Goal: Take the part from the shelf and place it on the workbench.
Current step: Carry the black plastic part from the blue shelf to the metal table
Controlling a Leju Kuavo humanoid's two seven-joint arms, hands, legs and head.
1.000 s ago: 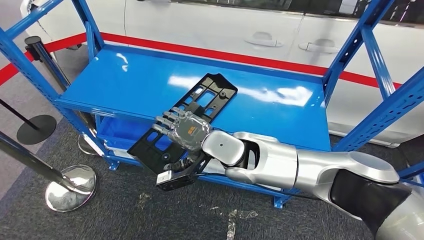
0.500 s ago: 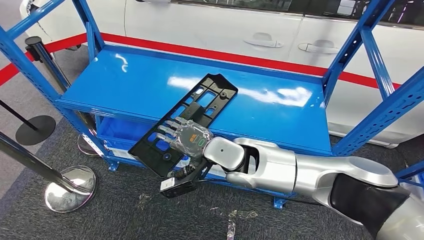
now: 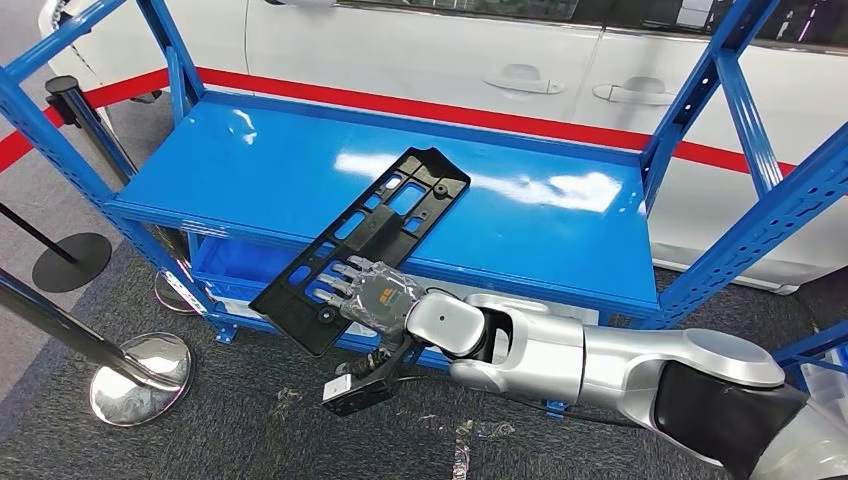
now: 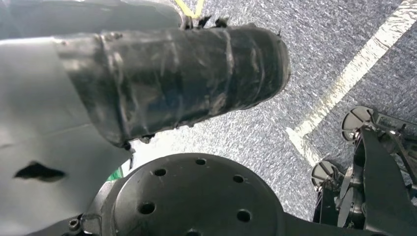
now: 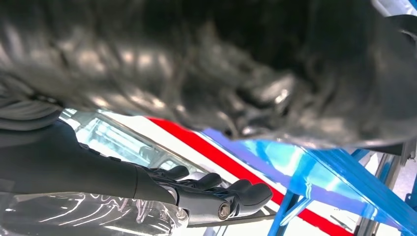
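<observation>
Holding the right hand open at the near end of the long black part point(image 3: 362, 246), fingers point(image 3: 335, 281) lying flat across the top face, the thumb in sight, clear of the part's edge. Resting its far end on the blue shelf point(image 3: 250, 165), the near half hanging out past the front edge over the grey carpet point(image 3: 200, 440). In the right wrist view, showing dark fingers point(image 5: 236, 196) stretched out together under a blurred dark mass. Standing behind the shelf, a white car point(image 3: 450, 50). Left hand: empty and idle, cannot tell whether open or closed.
</observation>
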